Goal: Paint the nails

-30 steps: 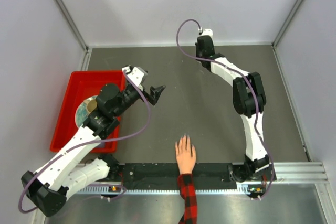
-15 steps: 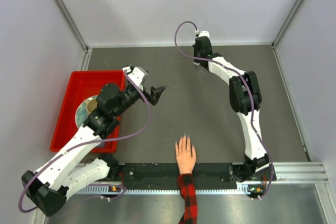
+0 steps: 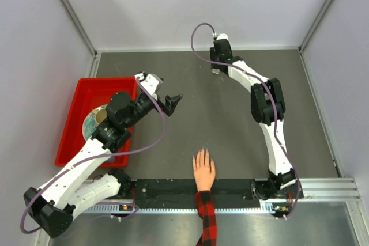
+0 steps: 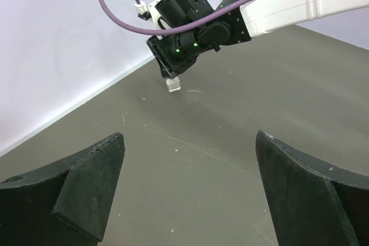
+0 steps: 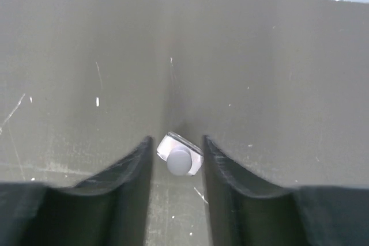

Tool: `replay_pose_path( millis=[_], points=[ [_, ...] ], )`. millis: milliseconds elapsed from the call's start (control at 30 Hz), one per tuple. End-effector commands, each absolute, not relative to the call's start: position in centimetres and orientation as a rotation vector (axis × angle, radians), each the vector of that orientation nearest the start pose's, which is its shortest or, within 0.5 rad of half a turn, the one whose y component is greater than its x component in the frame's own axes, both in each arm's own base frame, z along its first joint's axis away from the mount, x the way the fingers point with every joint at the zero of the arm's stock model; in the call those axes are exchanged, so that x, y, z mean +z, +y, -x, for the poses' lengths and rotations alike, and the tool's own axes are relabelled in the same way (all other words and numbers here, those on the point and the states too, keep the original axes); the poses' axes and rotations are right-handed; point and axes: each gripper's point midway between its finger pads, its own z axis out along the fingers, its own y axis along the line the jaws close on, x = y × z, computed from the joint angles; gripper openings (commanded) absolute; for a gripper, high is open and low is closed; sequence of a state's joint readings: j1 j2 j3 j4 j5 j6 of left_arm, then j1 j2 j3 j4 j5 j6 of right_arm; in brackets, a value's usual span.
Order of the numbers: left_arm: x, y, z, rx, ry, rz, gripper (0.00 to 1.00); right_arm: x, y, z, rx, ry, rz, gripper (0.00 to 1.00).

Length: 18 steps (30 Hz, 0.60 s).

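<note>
At the far edge of the table point(image 3: 173, 67) the right gripper point(image 5: 178, 142) flanked a bottle point(image 5: 179, 157) (grip unclear), while the left gripper point(image 4: 189, 142) gaped mid-table, well apart from the hand point(image 3: 203, 170).

Surfaces, mostly matt.
Your table point(image 3: 230, 119) reads matt grey w/ pale scratches; bottle point(image 4: 173, 85) clear glass, smooth pale cap point(image 5: 179, 161); tray point(image 3: 76, 109) smooth red plastic; arm shells point(image 3: 82, 168) glossy white plastic; left gripper point(image 4: 189, 137) fingers point(image 4: 86, 185) matt black; sleeve point(image 3: 206, 218) plaid cloth.

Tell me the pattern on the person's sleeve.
Red-and-black plaid; the sleeve shows best in the top external view.
</note>
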State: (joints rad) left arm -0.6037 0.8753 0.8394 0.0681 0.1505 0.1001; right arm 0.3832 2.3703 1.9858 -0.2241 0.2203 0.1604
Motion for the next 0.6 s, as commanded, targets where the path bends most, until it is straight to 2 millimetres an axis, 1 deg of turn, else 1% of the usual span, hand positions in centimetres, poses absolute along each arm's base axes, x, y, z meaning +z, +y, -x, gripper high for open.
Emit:
replay_pose_path(
  millis=[0, 33, 67, 133, 167, 200, 233, 267, 300, 333, 367, 400, 433, 467, 500, 533, 567],
  points=[
    [35.0, -21.7, -27.1, -0.527, 1.356, -0.646, 0.99, 11.0, 21.1, -61.9, 0.09, 2.103, 0.122, 0.45],
    [34.8, -21.6, -27.2, -0.524, 1.362, -0.644, 0.99, 11.1, 21.1, -61.9, 0.088, 2.103, 0.125, 0.48],
    [35.0, -21.6, -27.2, -0.523, 1.357, -0.643, 0.99, 11.8, 21.1, -62.0, 0.087, 2.094, 0.125, 0.56],
    [35.1, -21.5, -27.1, -0.523, 1.353, -0.645, 0.99, 12.4, 21.0, -61.8, 0.08, 2.097, 0.138, 0.62],
    [35.1, -21.5, -27.1, -0.52, 1.351, -0.644, 0.99, 14.3, 20.8, -62.0, 0.068, 2.072, 0.121, 0.68],
    [35.2, -21.5, -27.1, -0.521, 1.349, -0.641, 0.99, 15.3, 20.4, -62.0, 0.059, 2.066, 0.104, 0.72],
    [35.1, -21.4, -27.1, -0.518, 1.353, -0.64, 0.99, 16.0, 20.0, -61.3, 0.042, 2.09, 0.102, 0.76],
    [35.2, -21.3, -27.1, -0.515, 1.352, -0.63, 0.99, 17.8, 19.7, -61.0, 0.036, 2.075, 0.088, 0.81],
    [35.5, -21.2, -27.1, -0.516, 1.344, -0.623, 0.99, 20.8, 19.4, -60.1, 0.051, 2.053, 0.067, 0.81],
    [35.6, -21.2, -27.1, -0.519, 1.344, -0.615, 0.99, 21.8, 19.0, -59.1, 0.052, 2.067, 0.059, 0.82],
    [35.9, -21.1, -27.1, -0.528, 1.344, -0.593, 0.99, 22.2, 18.8, -58.0, 0.059, 2.083, 0.057, 0.85],
    [36.1, -21.1, -27.1, -0.535, 1.343, -0.585, 0.99, 26.7, 18.1, -56.4, 0.089, 2.025, 0.036, 0.86],
    [36.8, -21.0, -26.9, -0.544, 1.333, -0.572, 0.99, 27.7, 17.9, -55.2, 0.1, 2.026, 0.037, 0.87],
    [37.2, -21.0, -26.9, -0.559, 1.337, -0.553, 0.99, 27.4, 17.5, -53.3, 0.104, 2.064, 0.054, 0.87],
    [37.3, -20.9, -26.9, -0.565, 1.349, -0.541, 0.99, 31.0, 16.7, -51.1, 0.129, 2.015, 0.043, 0.89],
    [38.2, -20.8, -26.7, -0.573, 1.341, -0.53, 0.99, 32.3, 16.0, -49.5, 0.134, 2.004, 0.039, 0.92],
    [38.7, -20.7, -26.5, -0.579, 1.337, -0.524, 0.99, 31.0, 15.3, -47.7, 0.115, 2.05, 0.041, 0.93]
  ],
)
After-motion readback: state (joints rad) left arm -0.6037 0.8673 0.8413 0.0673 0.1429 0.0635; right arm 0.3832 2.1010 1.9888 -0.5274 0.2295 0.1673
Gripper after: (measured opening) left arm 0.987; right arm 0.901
